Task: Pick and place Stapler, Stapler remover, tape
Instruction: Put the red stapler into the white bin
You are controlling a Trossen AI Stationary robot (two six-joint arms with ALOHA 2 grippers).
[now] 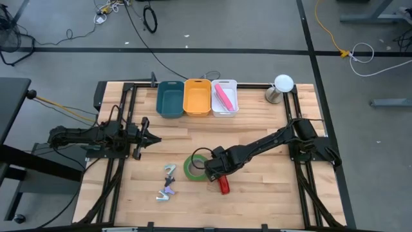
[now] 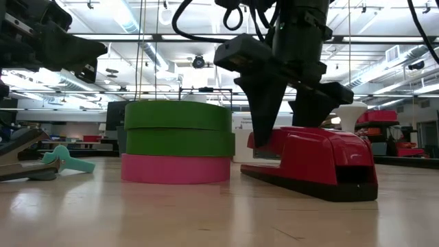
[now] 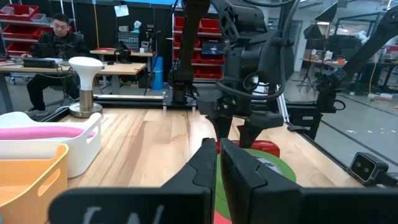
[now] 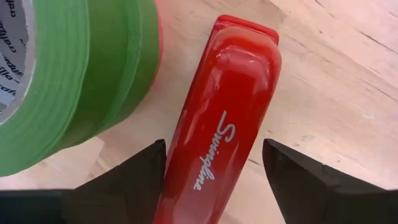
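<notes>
I see a pale wooden plank tabletop (image 1: 257, 135) on grey floor; 3 bins line its far edge, teal, orange and white. My right tool (image 1: 215, 175) hangs with fingers apart, straddling the glossy red stapler (image 4: 217, 124), which lies just beside the flat green tape roll (image 2: 178, 130). My left tool (image 1: 154, 138), fingers together, waits at the left. A person sits at a desk (image 3: 53, 43) beyond

staplers: 1, red (image 1: 224, 185), between the right claw (image 1: 217, 175) fingers | tape rolls: 1 stack, green on pink (image 1: 194, 167), just beside that claw | staple removers: 4 (image 1: 170, 170) (image 1: 165, 193), well apart from it | bins: 3, teal (image 1: 170, 98), orange (image 1: 197, 97), white (image 1: 224, 98) | lamps: 1 (image 1: 281, 87) | claws: 2, other at left (image 1: 149, 138)
</notes>
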